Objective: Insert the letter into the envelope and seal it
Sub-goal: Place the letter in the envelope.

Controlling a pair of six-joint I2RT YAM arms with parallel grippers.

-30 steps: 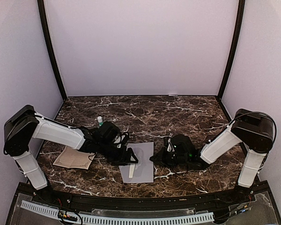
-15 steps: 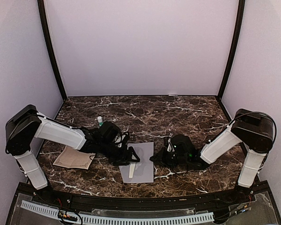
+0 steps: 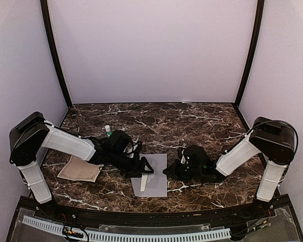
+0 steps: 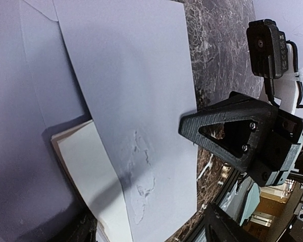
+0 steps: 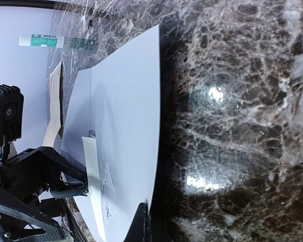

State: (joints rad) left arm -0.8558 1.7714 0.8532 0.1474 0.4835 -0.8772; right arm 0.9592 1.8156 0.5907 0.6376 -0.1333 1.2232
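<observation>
**Letter partly in envelope**

On dark marble table (image 3: 192, 126), pale lavender paper envelope (image 3: 154, 174) lies lower centre. At its right edge, right gripper (image 3: 169, 170), fingers together, likely pins it. The left gripper (image 3: 144, 167), jaws apart, straddles folded cream paper letter (image 3: 143, 183) poking out; grip unclear.

We see a dark marble surface (image 3: 192, 121), a white tube with a green label (image 3: 107, 129) toward its left, a tan sheet (image 3: 81, 170) lying flat nearby

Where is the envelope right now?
Top view: the envelope lies on the table at front centre, left gripper over it, right gripper at its right edge.
</observation>
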